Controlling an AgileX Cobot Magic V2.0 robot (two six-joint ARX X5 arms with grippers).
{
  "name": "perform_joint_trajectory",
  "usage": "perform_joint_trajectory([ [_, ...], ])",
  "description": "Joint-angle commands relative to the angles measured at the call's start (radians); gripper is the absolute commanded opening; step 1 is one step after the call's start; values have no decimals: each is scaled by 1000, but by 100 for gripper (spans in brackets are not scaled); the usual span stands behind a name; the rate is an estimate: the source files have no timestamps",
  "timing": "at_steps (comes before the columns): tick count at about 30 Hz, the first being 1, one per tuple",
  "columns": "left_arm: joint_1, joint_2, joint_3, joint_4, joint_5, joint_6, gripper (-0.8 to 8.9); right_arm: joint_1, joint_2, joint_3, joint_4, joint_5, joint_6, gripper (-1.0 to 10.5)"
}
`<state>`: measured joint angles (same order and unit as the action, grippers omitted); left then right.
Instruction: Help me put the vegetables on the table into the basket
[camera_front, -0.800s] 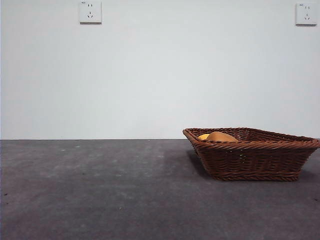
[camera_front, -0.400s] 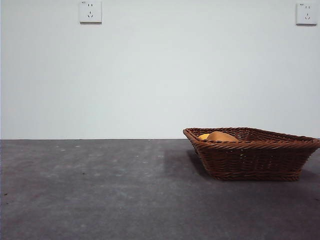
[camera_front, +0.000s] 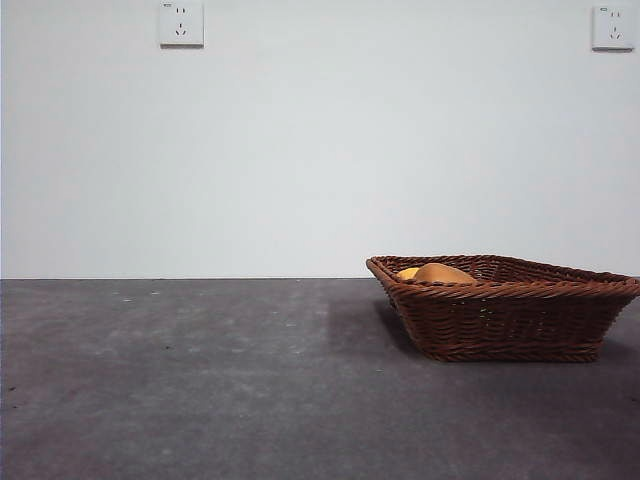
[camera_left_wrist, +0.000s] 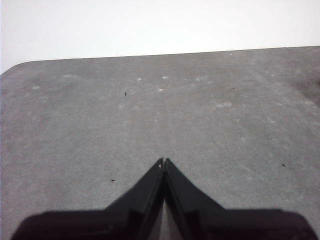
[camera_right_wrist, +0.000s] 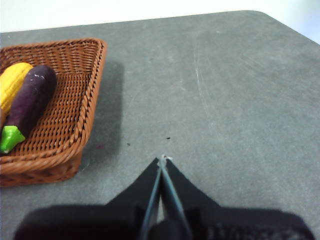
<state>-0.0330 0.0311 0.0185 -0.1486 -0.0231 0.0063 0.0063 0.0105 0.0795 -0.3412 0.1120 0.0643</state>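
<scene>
Vegetables: all that can be seen are lodged inside the basket (camera_front: 505, 310). In the front view a rounded orange-brown potato (camera_front: 443, 273) is seen just above the basket's near rim, with a sliver of yellow corn cob (camera_front: 406, 272) touching it on the side toward the basket's pointed corner. In the right wrist view the eggplant (camera_right_wrist: 29, 104) is seen lying flat on the woven floor, dark purple, its green cap toward the basket's near wall; the corn cob (camera_right_wrist: 12, 85) lies alongside it, touching, on the side away from the basket's open-table edge. The potato is not caught in that view.

The basket rests on the table (camera_front: 200, 380), seen in the front view well toward the right-hand side, one side turned toward the camera. A shadow is cast on the table just beside the basket.

Right gripper (camera_right_wrist: 162, 159): jaws pressed together, nothing between them, held over bare table near the basket but apart from it.

Left gripper (camera_left_wrist: 163, 161): jaws pressed together, nothing held, over open table with the basket out of its view. Small pale specks are noted on the surface ahead of it.

Two wall sockets (camera_front: 181, 23) are noted on the white wall behind the basket, high up.
</scene>
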Motion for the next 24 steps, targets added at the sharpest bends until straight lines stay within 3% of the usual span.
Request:
perform_joint_trajectory([
  [1, 3, 5, -11, 3, 2, -6, -4, 0, -3, -24, 51, 0, 3, 1],
  [4, 3, 6, -11, 3, 1, -6, -4, -1, -3, -63, 160, -4, 3, 1],
  [24, 3, 24, -11, 4, 1, -6, -4, 0, -2, -65, 163, -3, 3, 1],
])
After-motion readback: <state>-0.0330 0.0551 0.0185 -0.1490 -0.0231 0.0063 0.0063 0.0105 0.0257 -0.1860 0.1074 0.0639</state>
